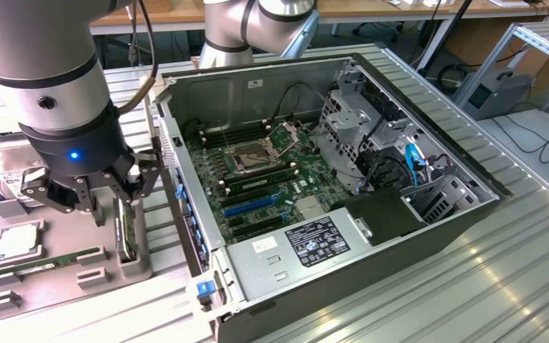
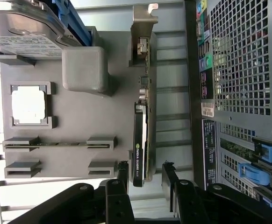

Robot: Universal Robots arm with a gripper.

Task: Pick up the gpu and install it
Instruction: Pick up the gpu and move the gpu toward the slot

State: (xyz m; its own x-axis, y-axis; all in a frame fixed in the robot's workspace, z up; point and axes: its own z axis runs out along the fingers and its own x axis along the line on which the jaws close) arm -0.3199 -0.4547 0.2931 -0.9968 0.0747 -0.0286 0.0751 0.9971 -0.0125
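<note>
gripper (image 2: 144, 167): nearest my wrist camera, jaws part open and holding nothing; I see one black finger on each side of the card's near end, with a sliver of grey between each finger and the card.
gpu (image 2: 139, 140): stands on its long edge in a slot of the tray, black shroud at the gripper's end and silver bracket (image 2: 143, 28) at the other end; it runs along the tray edge closest to the computer case (not yet lifted, as far as I can see).
tray (image 2: 80, 126): grey moulded fixture on the slatted metal table (image 1: 465, 286), just beside the case.
memory stick (image 2: 56, 144): lies in its narrow holders, apart from the gpu.
processor (image 2: 28, 105): flat in a square pocket, just past the memory stick.
hard drive (image 2: 24, 28): silver with a white label, at the tray's end away from the gripper.
computer case (image 1: 351, 179): lies open on its side at the exterior view's right of the tray; I can see the motherboard (image 1: 255, 171) inside and the power supply (image 1: 303, 246) at the near end.
</note>
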